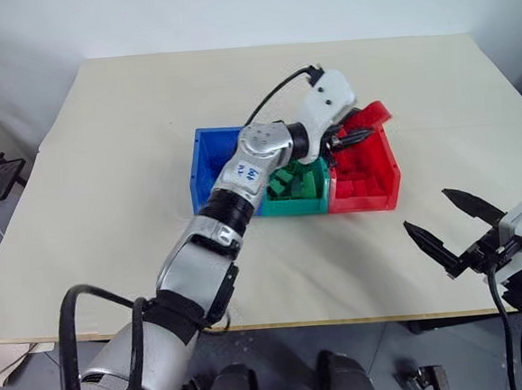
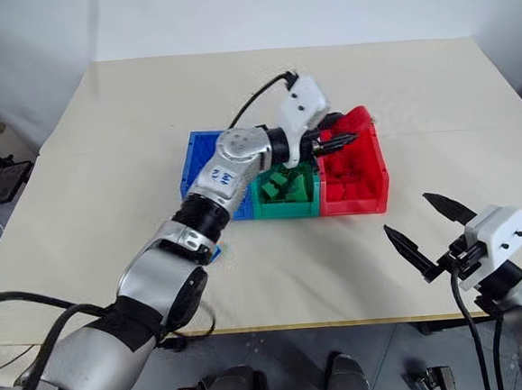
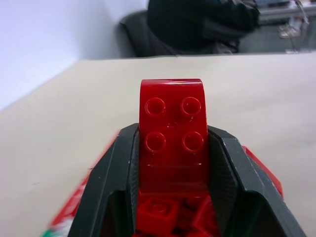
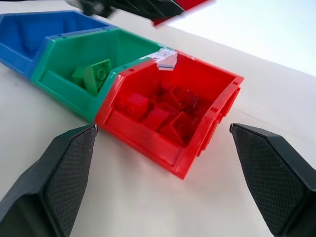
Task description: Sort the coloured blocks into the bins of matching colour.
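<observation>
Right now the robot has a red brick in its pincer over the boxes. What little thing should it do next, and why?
Probably open the left pincer and let go. It is shut on a red brick, and it hangs over the red bin, where other red bricks already lie. The colours match, so the brick should drop in with them. The right pincer waits open, off to the side.

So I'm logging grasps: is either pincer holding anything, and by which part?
The left pincer clamps a red block by its two opposite sides, above the red bin. The right pincer is open, holding nothing.
</observation>
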`<state>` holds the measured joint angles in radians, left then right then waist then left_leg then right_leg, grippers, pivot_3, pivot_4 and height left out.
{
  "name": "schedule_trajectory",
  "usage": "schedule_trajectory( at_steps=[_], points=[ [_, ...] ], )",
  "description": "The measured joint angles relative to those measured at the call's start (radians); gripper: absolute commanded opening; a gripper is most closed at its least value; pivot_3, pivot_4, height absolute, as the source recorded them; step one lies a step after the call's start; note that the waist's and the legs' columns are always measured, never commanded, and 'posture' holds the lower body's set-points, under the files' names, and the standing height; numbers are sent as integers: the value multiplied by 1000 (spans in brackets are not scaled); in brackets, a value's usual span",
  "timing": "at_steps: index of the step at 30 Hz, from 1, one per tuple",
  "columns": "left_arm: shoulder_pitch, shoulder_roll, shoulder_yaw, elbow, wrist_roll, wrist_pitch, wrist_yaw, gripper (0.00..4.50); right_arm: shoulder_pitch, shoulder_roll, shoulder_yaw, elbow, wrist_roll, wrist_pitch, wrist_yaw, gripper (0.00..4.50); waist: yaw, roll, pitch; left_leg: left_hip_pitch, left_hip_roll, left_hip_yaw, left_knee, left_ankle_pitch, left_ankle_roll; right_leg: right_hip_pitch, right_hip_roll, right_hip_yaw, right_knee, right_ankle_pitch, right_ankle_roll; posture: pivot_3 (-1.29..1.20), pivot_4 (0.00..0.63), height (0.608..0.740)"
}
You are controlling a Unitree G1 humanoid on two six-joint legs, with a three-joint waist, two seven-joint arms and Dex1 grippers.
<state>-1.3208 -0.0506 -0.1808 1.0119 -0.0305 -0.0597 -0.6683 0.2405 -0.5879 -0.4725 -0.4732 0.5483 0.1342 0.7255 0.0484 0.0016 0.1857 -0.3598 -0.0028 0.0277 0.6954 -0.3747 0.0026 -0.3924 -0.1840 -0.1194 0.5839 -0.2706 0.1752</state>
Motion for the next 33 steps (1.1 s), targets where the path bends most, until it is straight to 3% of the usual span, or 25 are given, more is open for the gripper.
schedule_trajectory(
  at_steps=[7, 14, 16, 23, 25, 33],
  points=[
    [13, 17, 15, 32, 13, -57, -83, 4038, 30, 0, 12, -37, -12, 1, -6, 4500, 1, 0, 0, -1, 0, 0, 2, 0, 1, 0, 0, 1, 0, 0, 0, 0, 150, 740],
    [199, 200, 62, -299, -85, 2, -310, 4038, -47, -58, 76, -1, -23, -6, 72, 4500, -20, 1, 0, 0, 1, 0, 3, 0, 1, 0, 0, 1, 3, 0, 0, 0, 150, 740],
    [290, 296, 67, -428, -107, 27, -371, 4038, -77, -84, 110, 20, -32, -11, 119, 4500, -26, 1, -1, 2, 1, 0, 2, 0, 0, 0, 0, 2, 3, 0, 0, 0, 150, 740],
    [784, 662, 267, -857, -322, 157, -557, 4038, -271, -181, 238, 132, -35, -30, 321, 4500, -57, 2, 0, 4, 4, -2, 2, -1, -1, 0, 0, -1, 7, 0, 0, 0, 150, 740],
    [884, 735, 323, -953, -358, 210, -555, 4384, -328, -189, 273, 159, -28, -25, 367, 4500, -41, 2, 0, 3, 3, -4, 4, -2, -1, 2, 0, 0, 6, 0, 0, 0, 150, 740],
    [1235, 891, 492, -998, -326, 181, -501, 4484, -507, -177, 419, 281, -39, -18, 507, 4500, -28, 1, 0, 4, 3, -3, 4, -3, -2, 2, 0, 0, 6, 0, 1, 0, 150, 740]
  ],
)
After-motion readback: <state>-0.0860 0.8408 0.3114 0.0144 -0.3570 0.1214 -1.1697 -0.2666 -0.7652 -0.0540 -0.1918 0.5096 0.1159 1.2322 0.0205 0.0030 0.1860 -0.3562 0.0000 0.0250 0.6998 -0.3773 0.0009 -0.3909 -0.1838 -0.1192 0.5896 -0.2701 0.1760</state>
